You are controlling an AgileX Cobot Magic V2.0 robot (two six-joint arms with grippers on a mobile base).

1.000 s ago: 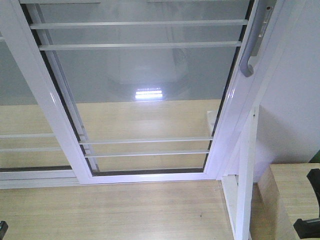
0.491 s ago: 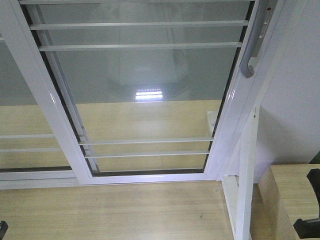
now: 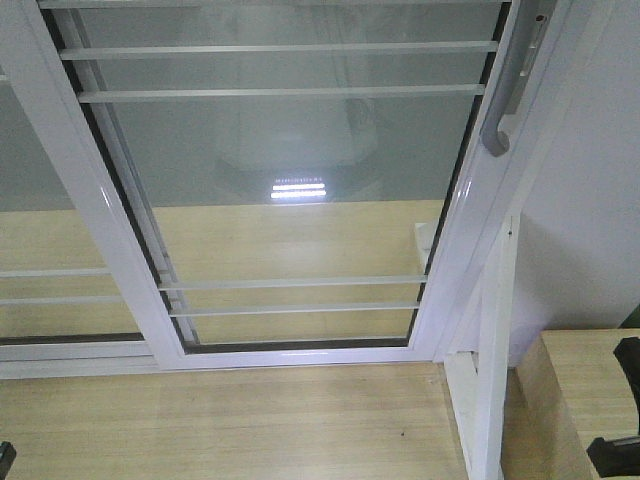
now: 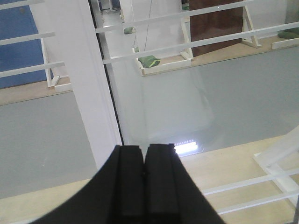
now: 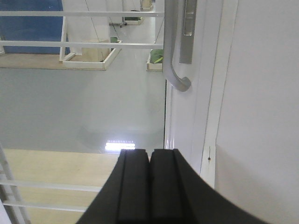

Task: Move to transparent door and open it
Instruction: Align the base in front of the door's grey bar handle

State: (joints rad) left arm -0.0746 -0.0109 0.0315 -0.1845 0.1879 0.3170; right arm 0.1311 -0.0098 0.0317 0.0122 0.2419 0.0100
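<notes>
The transparent door (image 3: 300, 180) fills the front view: clear glass in a white frame with thin white bars across it. Its curved grey handle (image 3: 500, 110) is on the right stile, at the top right. In the right wrist view the handle (image 5: 170, 46) hangs above and just right of my right gripper (image 5: 150, 156), which is shut and empty, well short of it. My left gripper (image 4: 144, 154) is shut and empty, facing the door glass (image 4: 196, 102) beside a white stile (image 4: 88, 93). Neither gripper touches the door.
A handle-less white-framed glass panel (image 3: 40, 200) stands to the left. A slanted white brace post (image 3: 490, 380) and a white wall (image 3: 590, 200) are on the right. A light wooden surface (image 3: 575, 400) is at the lower right, and wood floor (image 3: 250, 420) lies in front.
The door sits very slightly lower in the front view and the reflection in the glass has shifted. Both grippers stay at the frame's lower corners.
</notes>
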